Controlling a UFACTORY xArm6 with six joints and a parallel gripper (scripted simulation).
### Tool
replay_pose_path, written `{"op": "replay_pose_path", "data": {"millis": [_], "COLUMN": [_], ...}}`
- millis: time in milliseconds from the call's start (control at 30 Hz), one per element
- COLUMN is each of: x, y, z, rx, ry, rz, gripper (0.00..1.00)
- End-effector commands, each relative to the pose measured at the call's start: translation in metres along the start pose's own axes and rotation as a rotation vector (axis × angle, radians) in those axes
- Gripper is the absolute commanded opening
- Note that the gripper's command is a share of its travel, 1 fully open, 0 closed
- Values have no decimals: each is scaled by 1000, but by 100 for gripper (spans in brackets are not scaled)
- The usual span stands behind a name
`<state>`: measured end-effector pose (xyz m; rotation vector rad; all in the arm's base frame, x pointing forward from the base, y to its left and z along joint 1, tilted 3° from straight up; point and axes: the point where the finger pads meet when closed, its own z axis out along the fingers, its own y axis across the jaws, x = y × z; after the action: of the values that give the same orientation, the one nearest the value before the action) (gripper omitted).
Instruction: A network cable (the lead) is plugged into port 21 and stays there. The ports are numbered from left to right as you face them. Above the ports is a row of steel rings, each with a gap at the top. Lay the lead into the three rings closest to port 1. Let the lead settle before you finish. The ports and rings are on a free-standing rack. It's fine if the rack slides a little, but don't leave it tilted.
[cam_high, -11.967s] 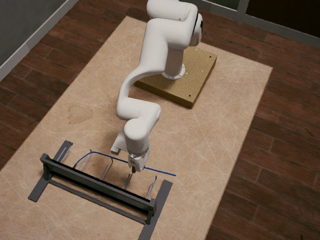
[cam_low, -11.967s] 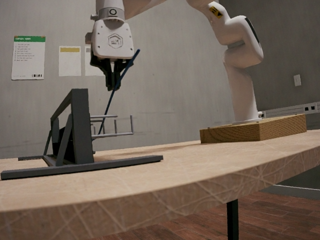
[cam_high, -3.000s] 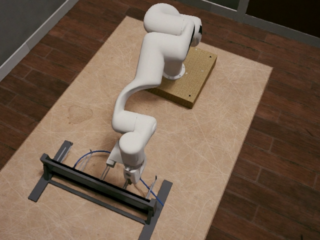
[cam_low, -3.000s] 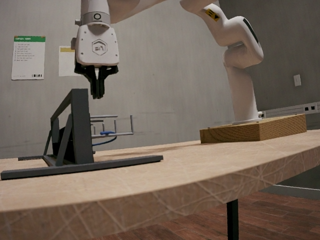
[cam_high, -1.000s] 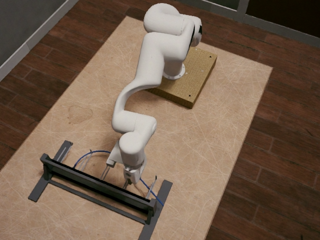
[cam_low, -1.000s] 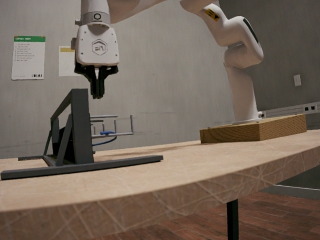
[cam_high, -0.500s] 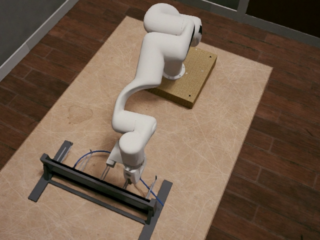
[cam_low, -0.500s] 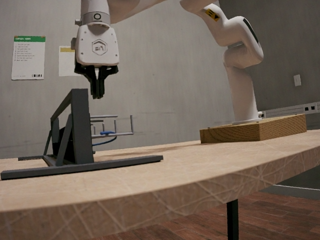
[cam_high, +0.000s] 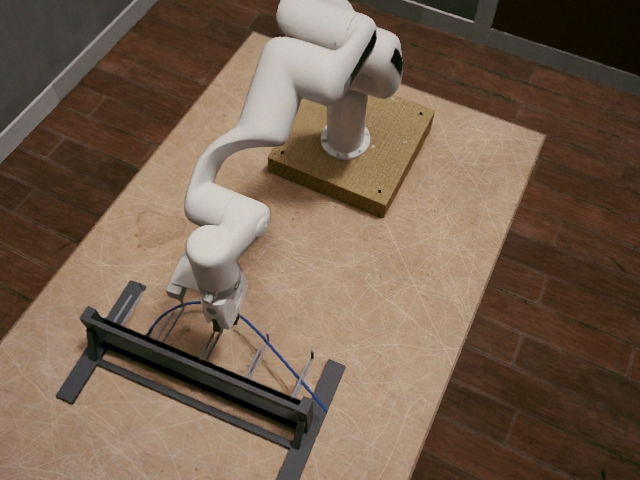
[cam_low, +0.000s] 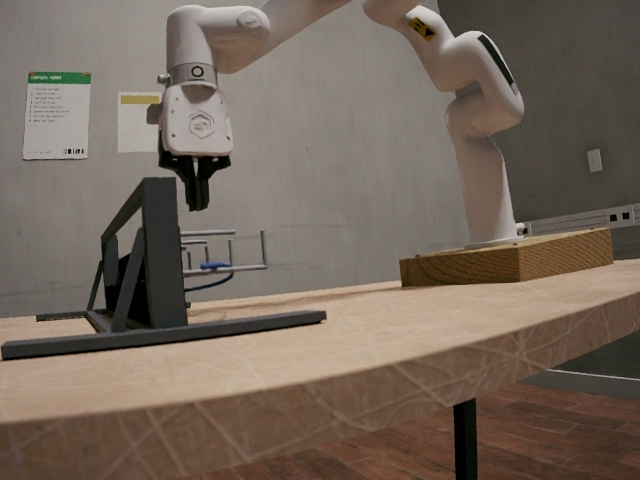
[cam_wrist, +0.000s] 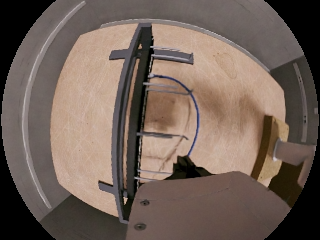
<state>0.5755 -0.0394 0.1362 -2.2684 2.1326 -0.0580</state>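
Scratched tan surface: dark rack placed lower left in the top view; blue lead arched alongside; hand closed narrow.

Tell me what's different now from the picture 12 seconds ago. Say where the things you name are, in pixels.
The gripper (cam_high: 217, 327) (cam_low: 197, 208) (cam_wrist: 181, 164) has moved along the rack (cam_high: 77, 377) (cam_low: 164, 248) (cam_wrist: 118, 125), away from the exterior camera. The lead (cam_high: 279, 355) (cam_low: 214, 265) (cam_wrist: 198, 115), which appeared to be held up in the fingers, has been let go: it hangs lower, its free end nearer the rack's foot. The gripper is shut, empty. The rack stands where it was, upright.
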Motion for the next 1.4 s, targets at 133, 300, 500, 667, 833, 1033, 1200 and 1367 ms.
{"op": "replay_pose_path", "data": {"millis": [133,300,500,667,833,1033,1200,1367], "x": [63,87,87,87,87,87,87,87], "y": [41,63,63,63,63,63,63,63], "z": [-2,-1,-1,-1,-1,-1,-1,-1], "rx": [14,15,15,15,15,15,15,15], "ry": [-3,-2,-2,-2,-2,-2,-2,-2], "rz": [-64,-90,-90,-90,-90,-90,-90,-90], "gripper": [0,0,33,33,33,33,33,33]}}
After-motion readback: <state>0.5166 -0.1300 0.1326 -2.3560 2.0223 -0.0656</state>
